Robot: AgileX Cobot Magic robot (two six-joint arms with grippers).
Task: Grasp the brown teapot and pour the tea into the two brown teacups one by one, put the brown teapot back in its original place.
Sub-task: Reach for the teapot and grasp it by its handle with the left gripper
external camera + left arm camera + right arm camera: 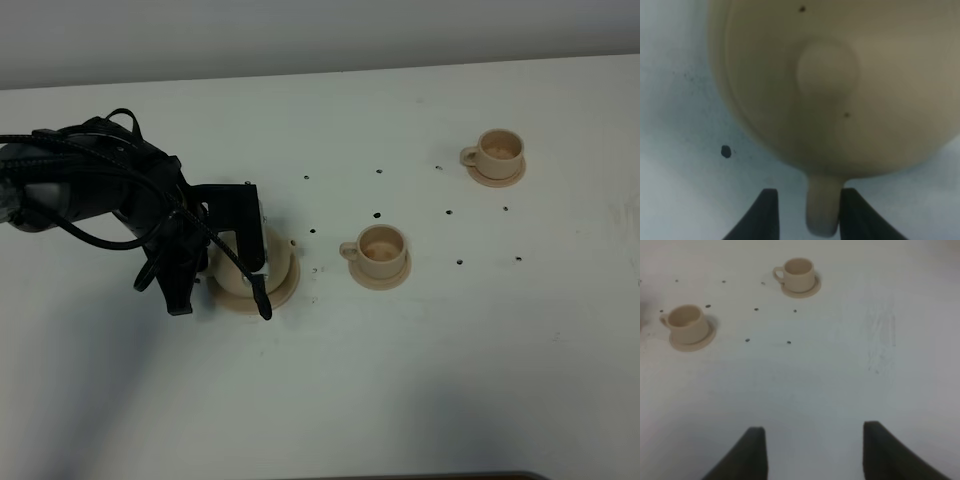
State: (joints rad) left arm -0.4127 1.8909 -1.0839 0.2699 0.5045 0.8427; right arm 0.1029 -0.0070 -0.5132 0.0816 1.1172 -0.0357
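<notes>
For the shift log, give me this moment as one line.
left gripper: straddling brown teapot handle, not clamped | right gripper: open | centre teacup, far-right teacup: upright

Teapot (840,85) on wide saucer (288,278), handle between my left fingers (762,217); near cup (382,250) right, far cup (497,152) right-behind.

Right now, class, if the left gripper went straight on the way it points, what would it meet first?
Probably the brown teapot: the left gripper straddles its loop handle, and the rounded body lies just ahead. Depth is hard to judge.
</notes>
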